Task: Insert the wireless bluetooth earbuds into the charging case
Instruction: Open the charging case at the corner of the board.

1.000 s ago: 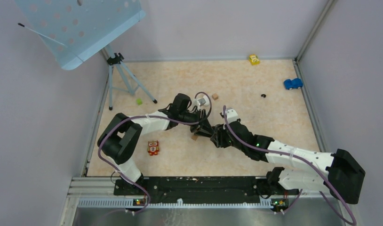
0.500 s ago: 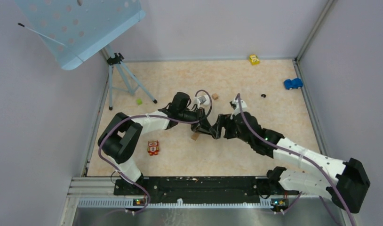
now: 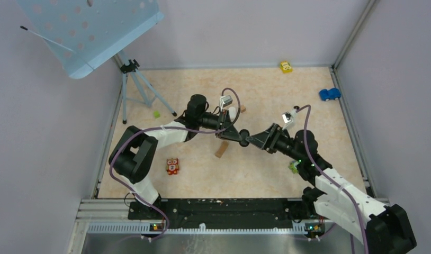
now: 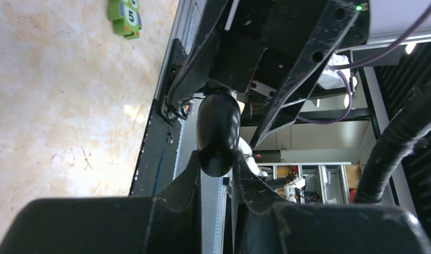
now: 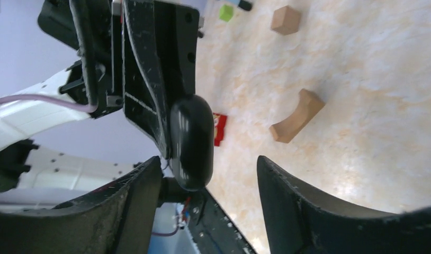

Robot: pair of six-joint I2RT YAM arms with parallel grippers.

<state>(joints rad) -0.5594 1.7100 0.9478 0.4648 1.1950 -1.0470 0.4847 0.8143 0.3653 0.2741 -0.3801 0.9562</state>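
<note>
Nearest, the right arm (image 3: pixel 340 191) has risen, and the right tool (image 5: pixel 208 160) still meets the left one, only higher than it did a second ago. Its jaws now stand wide, one finger on each side of the black case (image 5: pixel 192 140) without clamping it, though I cannot tell whether one finger brushes the case. Just beyond, the left tool (image 4: pixel 216 159) has closed firmly on one end of the case. The case sticks out past its fingertips (image 4: pixel 188 177) as a smooth dark oval, held clear of the desk near the arch block (image 3: pixel 222 149). So the case has passed into the left tool alone, and both tools have risen and turned tip to tip. That reads as a handover or regrip: the right tool is opened to grip the case anew while the left steadies the case. No open lid shows, so the case probably has to be opened first. Farther off, a dark speck (image 3: pixel 296 107) lies alone on the right of the desk, right beside the right tool as seen from above. It may be a bud, but it is too small to tell. Neither tool holds a bud.
</note>
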